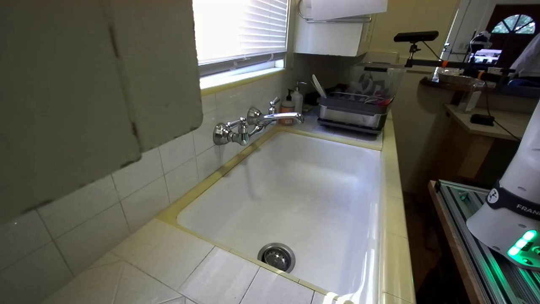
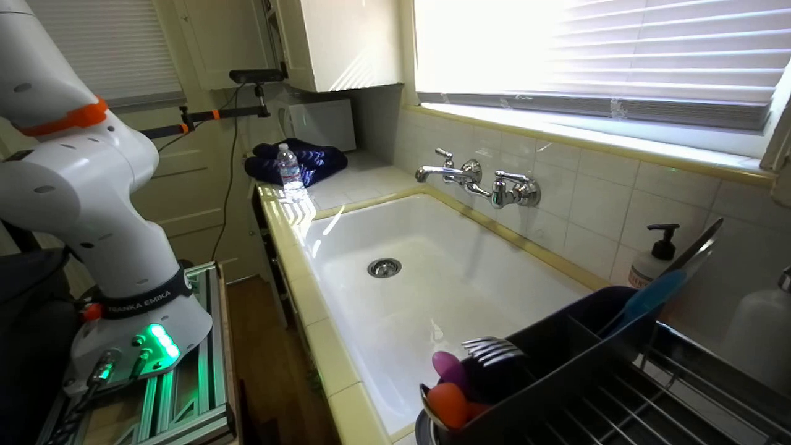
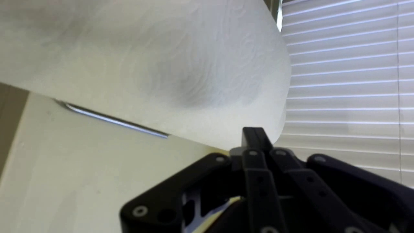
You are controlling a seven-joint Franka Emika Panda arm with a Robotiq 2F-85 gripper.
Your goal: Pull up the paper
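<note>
The white paper (image 3: 145, 61) fills the upper left of the wrist view, with a faint embossed pattern and a curved right edge. In an exterior view the same paper (image 1: 348, 8) hangs from a metal rack at the top, cut off by the frame. My gripper (image 3: 254, 131) shows at the lower right of the wrist view, its fingers pressed together. No paper can be seen between them. The tips overlap the paper's lower edge in the picture; whether they touch it I cannot tell. In both exterior views the gripper is out of frame.
A metal bar (image 3: 116, 120) runs under the paper along a white cabinet (image 1: 329, 38). Window blinds (image 3: 343, 97) stand to the right in the wrist view. Below are the sink (image 1: 312, 202), faucet (image 1: 278, 117) and a dish rack (image 1: 354, 112).
</note>
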